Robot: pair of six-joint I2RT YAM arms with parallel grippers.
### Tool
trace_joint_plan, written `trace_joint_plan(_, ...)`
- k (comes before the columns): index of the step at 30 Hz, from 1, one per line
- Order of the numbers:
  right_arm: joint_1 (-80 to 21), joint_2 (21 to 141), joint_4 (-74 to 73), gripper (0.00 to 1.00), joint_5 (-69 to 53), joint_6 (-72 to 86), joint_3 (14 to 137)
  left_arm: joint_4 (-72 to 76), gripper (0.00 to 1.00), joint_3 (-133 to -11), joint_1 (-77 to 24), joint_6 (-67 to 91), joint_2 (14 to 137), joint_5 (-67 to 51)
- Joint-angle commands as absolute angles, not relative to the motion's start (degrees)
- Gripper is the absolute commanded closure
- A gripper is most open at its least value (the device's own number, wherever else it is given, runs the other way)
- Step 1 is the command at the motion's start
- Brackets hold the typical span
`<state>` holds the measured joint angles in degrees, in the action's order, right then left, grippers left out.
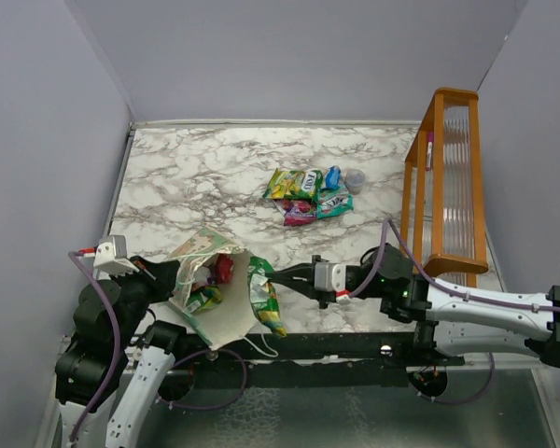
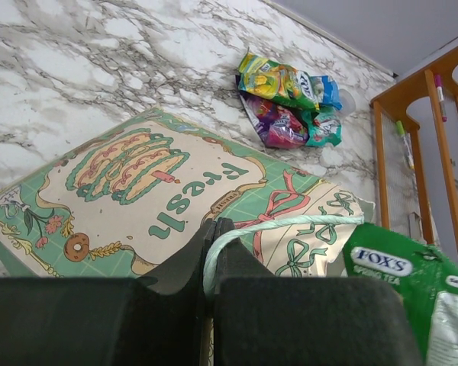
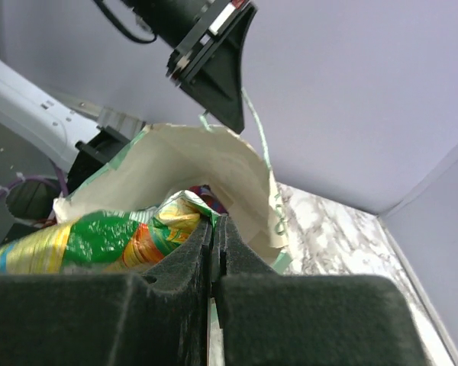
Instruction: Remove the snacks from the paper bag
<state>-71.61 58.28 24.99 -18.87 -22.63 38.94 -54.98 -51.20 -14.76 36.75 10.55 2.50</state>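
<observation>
Paper bag (image 1: 226, 322) lies tipped over on the tabletop (image 1: 187, 177), mouth towards the right. Your left hand (image 1: 168, 274), at the bag's left edge, is clenched on its string handle (image 2: 290, 223), evidently to anchor the bag. A green packet (image 1: 263, 297) hangs just outside the bag's mouth. Your right hand (image 1: 282, 279), just right of the bag, appears clamped on that packet's edge, having drawn it out. Other snacks (image 1: 308, 194) lie piled well beyond the bag.
</observation>
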Motion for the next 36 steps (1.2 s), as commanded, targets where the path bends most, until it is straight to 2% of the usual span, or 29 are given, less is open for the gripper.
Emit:
trace_joint_plan(1,-71.7,54.4,25.5,0.99,-12.5,-22.4,43.7,-55.1,1.00,-51.5,-15.0,37.3,9.7,4.5)
trace_joint_plan(8,-71.7,57.7,28.6,0.99,21.3,-22.9,50.5,-55.9,1.00,-51.9,-15.0,37.5,9.5,5.0)
trace_joint_plan(13,-69.4,63.9,33.1,0.99,35.2,-31.4,54.5,-56.4,1.00,-52.4,-15.0,37.5,9.5,5.4)
trace_joint_plan(19,-52.7,73.2,20.7,0.99,29.2,-19.7,61.5,-55.6,1.00,-51.8,-15.0,37.8,9.6,4.8)
trace_joint_plan(25,-41.6,85.0,19.0,0.99,21.6,-14.1,65.9,-56.5,1.00,-52.2,-15.0,38.0,9.4,4.6)
trace_joint_plan(31,-35.1,97.5,19.6,0.98,19.4,-16.2,73.5,-57.3,1.00,-52.7,-15.0,38.0,9.6,4.2)
trace_joint_plan(36,-34.8,101.5,20.2,0.99,18.6,-19.3,75.4,-57.2,1.00,-52.9,-15.0,38.0,9.7,4.5)
